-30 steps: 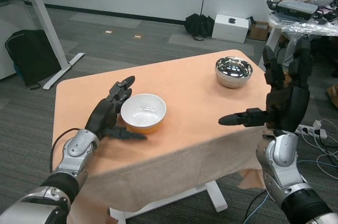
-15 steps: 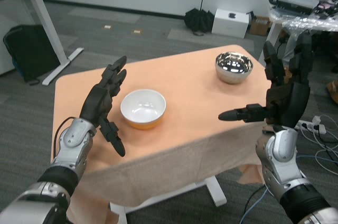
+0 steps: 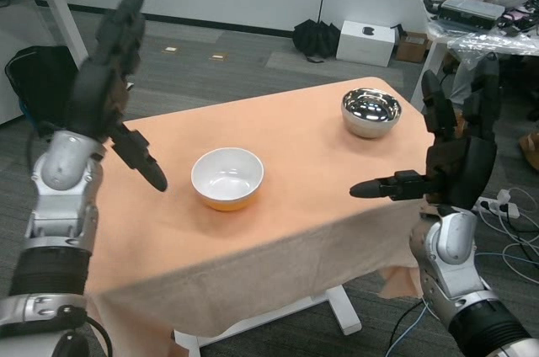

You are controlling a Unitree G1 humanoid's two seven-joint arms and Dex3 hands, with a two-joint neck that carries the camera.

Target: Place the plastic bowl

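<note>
Orange cloth covers the counter (image 3: 320,205), where the bowl (image 3: 227,178) sits upright near the middle, nothing touching it. Left hand (image 3: 105,96) is raised well clear to the bowl's left, fingers spread and empty. Right hand (image 3: 450,155) hovers at the counter's right edge, fingers apart, empty. A steel bowl (image 3: 371,113) stands at the far corner.
</note>
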